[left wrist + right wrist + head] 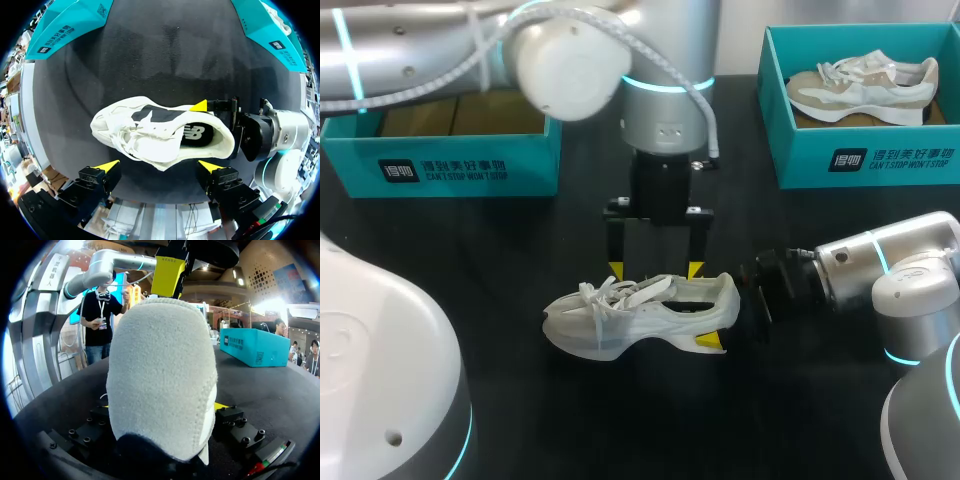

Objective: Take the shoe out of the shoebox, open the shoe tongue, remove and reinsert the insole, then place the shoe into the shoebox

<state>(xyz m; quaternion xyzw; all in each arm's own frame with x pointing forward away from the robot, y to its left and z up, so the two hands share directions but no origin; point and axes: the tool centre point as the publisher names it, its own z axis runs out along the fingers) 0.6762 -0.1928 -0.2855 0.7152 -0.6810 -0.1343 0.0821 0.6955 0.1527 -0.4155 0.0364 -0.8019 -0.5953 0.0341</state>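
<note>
My left arm (410,40) and right arm (910,265) are silver-grey with glowing cyan rings. A white braided cable (705,105) runs on the left, whose black left gripper (656,271) is yellow-tipped.

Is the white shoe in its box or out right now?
Out: the white shoe stands on its sole on the table, apart from the left shoebox and the right shoebox.
</note>
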